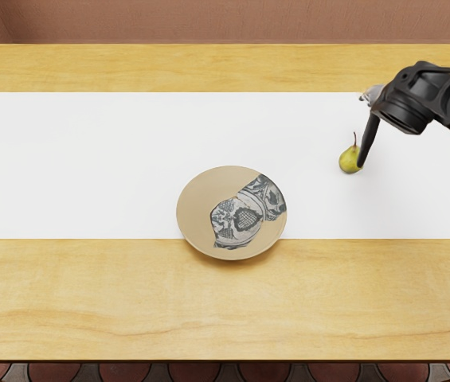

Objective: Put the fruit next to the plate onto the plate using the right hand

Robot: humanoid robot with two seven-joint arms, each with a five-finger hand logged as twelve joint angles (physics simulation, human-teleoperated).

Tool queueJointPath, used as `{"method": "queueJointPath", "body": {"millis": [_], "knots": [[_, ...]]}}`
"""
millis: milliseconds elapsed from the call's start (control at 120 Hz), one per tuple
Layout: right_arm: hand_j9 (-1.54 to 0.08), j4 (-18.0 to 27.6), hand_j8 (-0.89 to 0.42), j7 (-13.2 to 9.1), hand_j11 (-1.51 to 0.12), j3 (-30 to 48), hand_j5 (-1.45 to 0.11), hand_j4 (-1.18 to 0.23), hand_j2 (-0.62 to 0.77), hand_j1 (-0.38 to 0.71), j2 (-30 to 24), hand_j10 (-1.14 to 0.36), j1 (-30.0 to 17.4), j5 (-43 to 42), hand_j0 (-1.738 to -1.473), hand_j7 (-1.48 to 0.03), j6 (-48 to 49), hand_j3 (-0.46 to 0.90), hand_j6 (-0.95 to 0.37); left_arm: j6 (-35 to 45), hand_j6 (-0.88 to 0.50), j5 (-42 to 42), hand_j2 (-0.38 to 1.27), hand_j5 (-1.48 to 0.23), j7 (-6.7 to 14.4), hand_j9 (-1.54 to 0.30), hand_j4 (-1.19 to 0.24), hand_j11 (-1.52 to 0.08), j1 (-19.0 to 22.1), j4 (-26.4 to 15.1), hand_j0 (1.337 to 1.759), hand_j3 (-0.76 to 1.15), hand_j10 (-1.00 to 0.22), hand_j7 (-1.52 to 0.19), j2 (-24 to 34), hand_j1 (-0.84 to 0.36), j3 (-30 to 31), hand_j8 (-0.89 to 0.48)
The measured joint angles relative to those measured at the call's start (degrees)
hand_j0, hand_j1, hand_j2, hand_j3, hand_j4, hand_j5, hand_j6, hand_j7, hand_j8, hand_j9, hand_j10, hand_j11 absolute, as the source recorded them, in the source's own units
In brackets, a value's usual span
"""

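A small yellow-green pear (350,158) with a dark stem stands upright on the white runner, well to the right of the plate. The round tan plate (199,208) with a blue-and-white patterned patch lies at the table's middle and holds nothing. My right hand (367,147) reaches in from the right edge, black and angled downward. One straight finger (369,137) points down along the pear's right side, at or very near its skin. No fingers wrap around the fruit. The left arm does not show.
A white runner (89,159) crosses the wooden table (209,302) from left to right. A reddish wall runs along the far edge. The runner between pear and plate is bare.
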Motion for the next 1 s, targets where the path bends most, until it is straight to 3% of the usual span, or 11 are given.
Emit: {"method": "queueJointPath", "body": {"millis": [125,250,600,1000], "knots": [[0.0,-4.9,0.0,0.0,0.0,0.8,0.0,0.0,0.0,-0.35,2.5,0.0,-4.1,-0.4,-1.658,0.0,-1.4,0.0,0.0,0.0,0.0,0.0,0.0,0.0,0.0,0.0,0.0,0.0,0.0,0.0,1.658,0.0,0.0,0.0,0.0,0.35,0.0,0.0],[0.0,-6.9,0.0,0.0,0.0,2.5,0.0,0.0,0.0,-0.35,3.5,0.0,-6.1,-0.6,-1.658,0.0,-1.6,0.0,0.0,0.0,0.0,0.0,0.0,0.0,0.0,0.0,0.0,0.0,0.0,0.0,1.658,0.0,0.0,0.0,0.0,0.35,0.0,0.0],[-0.04,-9.6,-0.03,0.0,-0.04,4.7,-0.04,-0.03,0.0,-0.32,6.2,-0.03,-7.9,-0.6,-1.658,-0.04,-2.0,0.0,-0.03,0.0,0.0,0.0,0.0,0.0,0.0,0.0,0.0,0.0,0.0,0.0,1.658,0.0,0.0,0.0,0.0,0.35,0.0,0.0],[-0.17,-12.6,-0.14,0.0,-0.17,5.0,-0.17,-0.14,-0.03,-0.19,7.2,-0.14,-8.4,-0.7,-1.658,-0.17,-1.4,0.0,-0.14,0.0,0.0,0.0,0.0,0.0,0.0,0.0,0.0,0.0,0.0,0.0,1.658,0.0,0.0,0.0,0.0,0.35,0.0,0.0]]}}
